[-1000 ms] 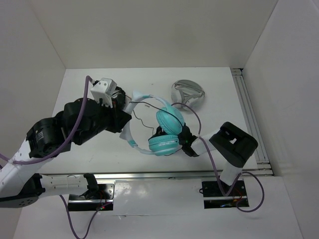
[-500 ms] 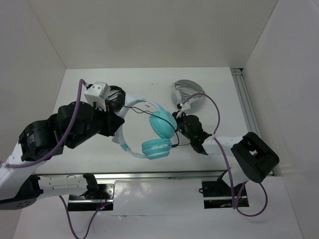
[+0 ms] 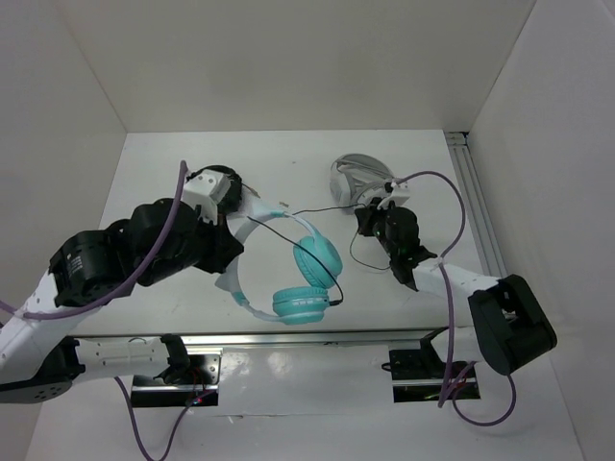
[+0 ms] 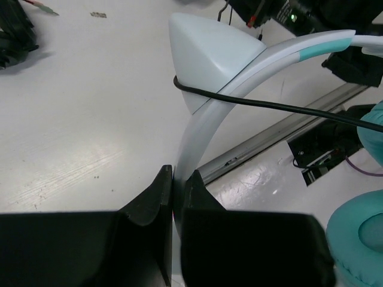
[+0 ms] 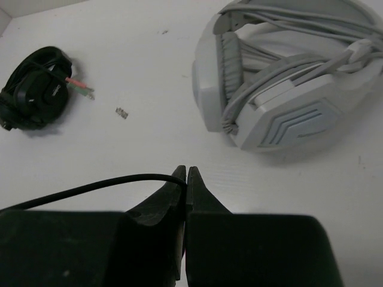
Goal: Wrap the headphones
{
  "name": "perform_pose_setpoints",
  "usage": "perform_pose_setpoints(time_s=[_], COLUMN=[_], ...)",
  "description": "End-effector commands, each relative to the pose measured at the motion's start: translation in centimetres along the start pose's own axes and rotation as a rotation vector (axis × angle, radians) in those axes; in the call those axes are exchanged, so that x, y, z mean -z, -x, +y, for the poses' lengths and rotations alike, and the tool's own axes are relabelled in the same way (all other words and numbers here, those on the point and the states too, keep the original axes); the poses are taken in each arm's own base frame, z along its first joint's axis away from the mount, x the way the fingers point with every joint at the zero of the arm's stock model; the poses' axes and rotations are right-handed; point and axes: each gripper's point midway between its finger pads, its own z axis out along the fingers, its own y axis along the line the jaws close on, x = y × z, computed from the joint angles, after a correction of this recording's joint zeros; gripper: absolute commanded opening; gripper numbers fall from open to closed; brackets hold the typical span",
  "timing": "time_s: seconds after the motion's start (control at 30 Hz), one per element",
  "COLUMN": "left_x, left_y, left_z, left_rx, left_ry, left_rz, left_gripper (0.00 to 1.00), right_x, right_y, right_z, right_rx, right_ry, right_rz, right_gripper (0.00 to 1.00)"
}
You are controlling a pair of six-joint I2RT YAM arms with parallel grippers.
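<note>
Two end effectors: left end effector (image 4: pixel 173 178) clamped on smooth, pale translucent headband (image 4: pixel 206 113); right end effector (image 5: pixel 186 174) pinched together on one thin black cable (image 5: pixel 90 186). Three headsets: headphones (image 3: pixel 315 257) held above desk with two round teal cups; angular white-grey headset (image 5: pixel 281 84); black headset (image 5: pixel 33 95). Versus half a second ago: right end effector farther from cups, cable drawn out longer.

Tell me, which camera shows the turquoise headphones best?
The top external view: the whole headphones are in sight, both teal cups and the headband. The left wrist view shows only headband, clamped between the left fingers, and parts of both cups. The right wrist view shows only the black cable.
</note>
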Motion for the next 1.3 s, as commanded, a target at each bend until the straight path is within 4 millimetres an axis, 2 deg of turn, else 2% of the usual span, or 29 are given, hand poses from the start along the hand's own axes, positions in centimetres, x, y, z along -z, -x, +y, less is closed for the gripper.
perform_pose_setpoints(time_s=[0.0, 0.03, 0.13, 0.17, 0.27, 0.37, 0.4, 0.6, 0.7, 0.9, 1.0, 1.03, 1.1, 1.23, 1.27], left_x=[-0.8, -1.5, -3.2, -3.0, -3.0, -2.8, -2.9, -3.6, -3.8, -4.4, -4.7, -4.7, -4.7, -3.9, -3.7], left_y=[0.5, -0.4, -2.6, -2.8, -3.7, -4.1, -4.8, -6.4, -6.6, -8.1, -9.0, -9.4, -9.8, -8.7, -8.5], left_z=[-2.8, -2.9, -3.2, -3.2, -3.1, -3.2, -3.1, -2.8, -2.5, -1.0, 0.4, 0.6, 1.0, 0.7, 0.4], left_rx=[-0.002, -0.02, -0.046, -0.044, -0.054, -0.067, -0.073, -0.092, -0.096, -0.092, -0.103, -0.099, -0.106, -0.074, -0.079], left_ry=[-0.117, -0.118, -0.125, -0.136, -0.157, -0.179, -0.176, -0.172, -0.156, -0.081, -0.009, 0.001, 0.02, -0.02, -0.037], left_rz=[0.01, 0.044, 0.114, 0.113, 0.12, 0.133, 0.159, 0.207, 0.21, 0.25, 0.279, 0.294, 0.307, 0.239, 0.239], left_gripper=[0.0, 0.0, 0.0, 0.0, 0.0, 0.0, 0.0, 0.0, 0.0, 0.0, 0.0, 0.0, 0.0, 0.0, 0.0], right_x=[0.2, 0.1, 0.0, -0.1, 0.1, 0.1, 0.0, -0.1, 0.3, 1.5, 1.8, 1.8, 2.0, 1.5, 1.6], right_y=[2.1, 3.3, 4.9, 6.0, 6.9, 8.5, 9.4, 10.1, 11.4, 13.7, 14.2, 14.2, 14.4, 13.4, 13.8], right_z=[-1.9, -1.9, -2.9, -2.8, -3.8, -3.6, -3.0, -2.8, -2.3, -4.4, -4.5, -5.1, -4.8, -3.9, -3.6], right_rx=[-0.026, -0.031, -0.041, -0.043, -0.078, -0.088, -0.087, -0.087, -0.085, -0.102, -0.112, -0.115, -0.113, -0.119, -0.117], right_ry=[-0.053, -0.048, -0.062, -0.055, -0.063, -0.047, -0.028, -0.017, -0.008, -0.071, -0.083, -0.103, -0.088, -0.037, -0.023], right_rz=[-0.03, -0.054, -0.064, -0.083, -0.091, -0.116, -0.131, -0.124, -0.146, -0.215, -0.233, -0.232, -0.235, -0.194, -0.198], right_gripper=[0.0, 0.0, 0.0, 0.0, 0.0, 0.0, 0.0, 0.0, 0.0, 0.0, 0.0, 0.0, 0.0, 0.0, 0.0])
